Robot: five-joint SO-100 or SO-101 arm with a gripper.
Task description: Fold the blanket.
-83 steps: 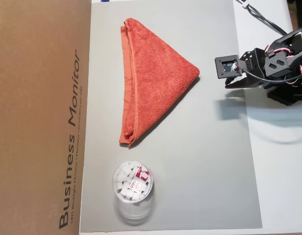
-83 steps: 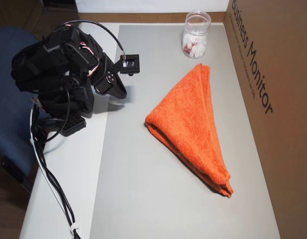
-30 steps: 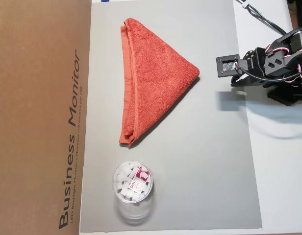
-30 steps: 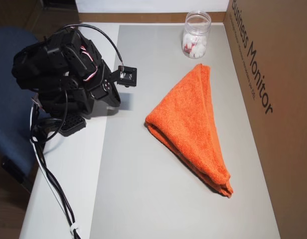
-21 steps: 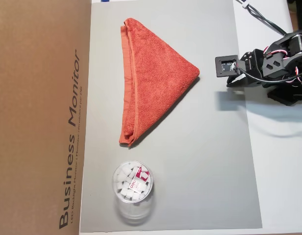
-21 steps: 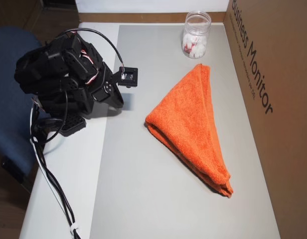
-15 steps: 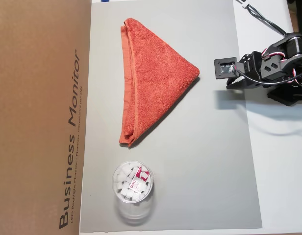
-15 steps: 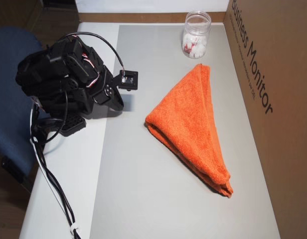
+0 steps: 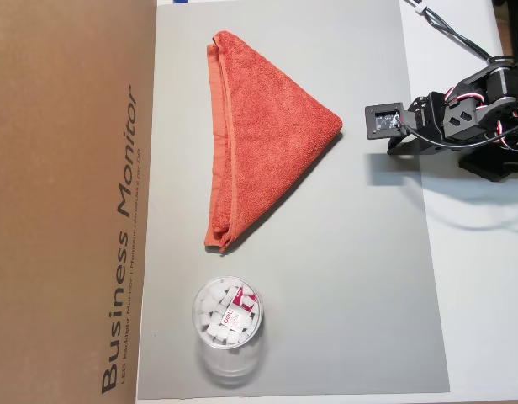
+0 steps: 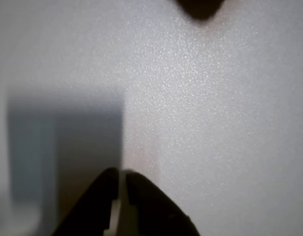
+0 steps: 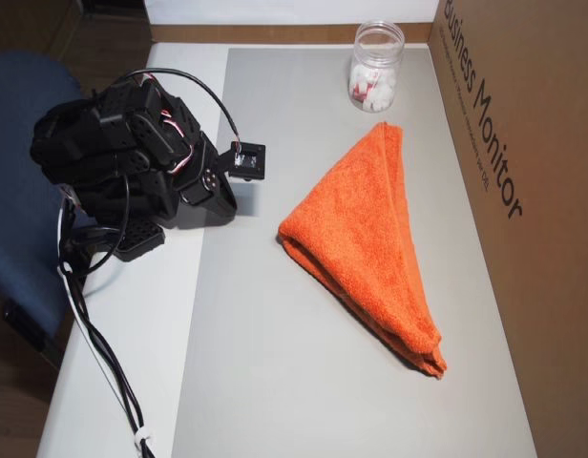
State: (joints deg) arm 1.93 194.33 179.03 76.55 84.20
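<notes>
The orange-red blanket [image 9: 259, 135] lies folded into a triangle on the grey mat [image 9: 351, 278], its long hemmed edge toward the cardboard box. The same blanket [image 11: 366, 243] shows in both overhead views, with one corner pointing at the arm. My gripper [image 10: 119, 183] hangs low over the mat's edge, a short way from that corner and touching nothing. In the wrist view its two dark fingertips meet with nothing between them. The black arm [image 9: 469, 118] is folded up beside the mat. A dark blurred shape sits at the wrist view's top edge.
A large brown cardboard box [image 9: 66, 202] lines the mat's far side from the arm. A clear plastic jar [image 9: 228, 324] of white pieces stands on the mat beyond the blanket's end. Cables [image 11: 103, 353] trail from the arm's base across the white table.
The wrist has dipped lower and crept slightly toward the blanket's corner. The blanket and the jar have not moved.
</notes>
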